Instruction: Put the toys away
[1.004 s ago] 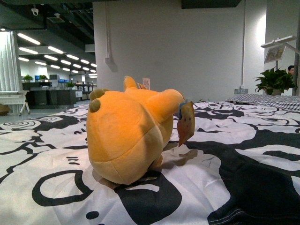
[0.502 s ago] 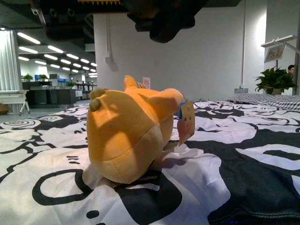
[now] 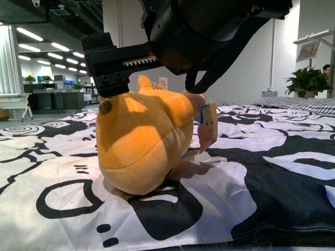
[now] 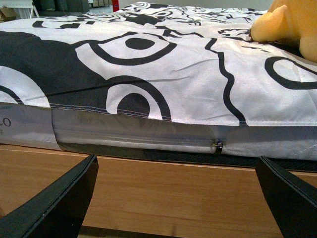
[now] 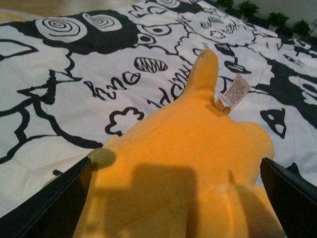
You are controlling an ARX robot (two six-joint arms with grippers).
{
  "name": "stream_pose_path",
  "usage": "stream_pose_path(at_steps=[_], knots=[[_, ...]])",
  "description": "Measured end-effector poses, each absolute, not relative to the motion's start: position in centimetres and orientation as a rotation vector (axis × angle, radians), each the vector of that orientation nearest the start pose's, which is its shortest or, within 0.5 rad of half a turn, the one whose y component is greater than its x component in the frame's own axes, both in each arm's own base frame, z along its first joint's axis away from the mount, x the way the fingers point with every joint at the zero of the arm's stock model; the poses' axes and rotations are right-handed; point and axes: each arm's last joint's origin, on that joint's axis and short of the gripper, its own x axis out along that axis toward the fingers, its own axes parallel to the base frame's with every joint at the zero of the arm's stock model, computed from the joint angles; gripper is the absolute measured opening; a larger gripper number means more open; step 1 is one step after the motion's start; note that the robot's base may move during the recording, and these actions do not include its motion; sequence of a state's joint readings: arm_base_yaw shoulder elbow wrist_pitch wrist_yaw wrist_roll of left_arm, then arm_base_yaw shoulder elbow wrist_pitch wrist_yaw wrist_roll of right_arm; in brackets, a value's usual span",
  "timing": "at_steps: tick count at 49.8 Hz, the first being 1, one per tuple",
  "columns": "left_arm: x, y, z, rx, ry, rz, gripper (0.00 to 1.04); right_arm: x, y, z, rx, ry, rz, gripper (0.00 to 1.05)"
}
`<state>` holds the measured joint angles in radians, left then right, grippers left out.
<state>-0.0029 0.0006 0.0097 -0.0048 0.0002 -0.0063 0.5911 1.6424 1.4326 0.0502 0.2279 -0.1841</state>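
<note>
Now, right gripper: you're hovering it wide open, empty, over the plush toy.
Plush toy: lying on the bed.
Risk: closing too shallow, you're risking fuzz slipping out.
Left gripper: hanging open, empty.

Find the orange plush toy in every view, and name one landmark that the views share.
Front view: the plush toy lies left of centre on the bedcover.
Left wrist view: only a small part of it shows, at the picture's edge, far across the bedcover.
Right wrist view: it fills much of the picture close up, with its pale tag showing.
Shared landmark: the black-and-white patterned bedcover beneath it, in all three.
</note>
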Motion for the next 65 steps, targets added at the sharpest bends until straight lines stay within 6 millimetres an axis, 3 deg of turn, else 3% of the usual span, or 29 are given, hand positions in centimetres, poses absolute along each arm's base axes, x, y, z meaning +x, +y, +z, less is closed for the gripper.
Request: stream_pose_path(at_steps=[10,25,38,50,65], knots=[[9.7,0.0,16.6,-0.007,-0.004,-0.003,0.99,32.7,20.9,34.8,-0.224,0.186,0.415,1.04],[9.7,0.0,16.6,-0.006,-0.004,-0.003,0.99,32.6,21.2,35.2,-0.124,0.179,0.447,1.04],[9.7,0.0,16.6,-0.006,-0.004,-0.003,0.99,31.1,23.5,35.7,-0.113,0.161,0.519,1.04],[9.7,0.0,16.6,-0.006,-0.004,-0.003,0.99,31.7,24.5,34.1,-0.148,0.171,0.485,1.04],[9.7,0.0,16.6,-0.006,-0.004,-0.003,0.99,32.3,24.2,32.3,-0.198,0.195,0.426,1.04]])
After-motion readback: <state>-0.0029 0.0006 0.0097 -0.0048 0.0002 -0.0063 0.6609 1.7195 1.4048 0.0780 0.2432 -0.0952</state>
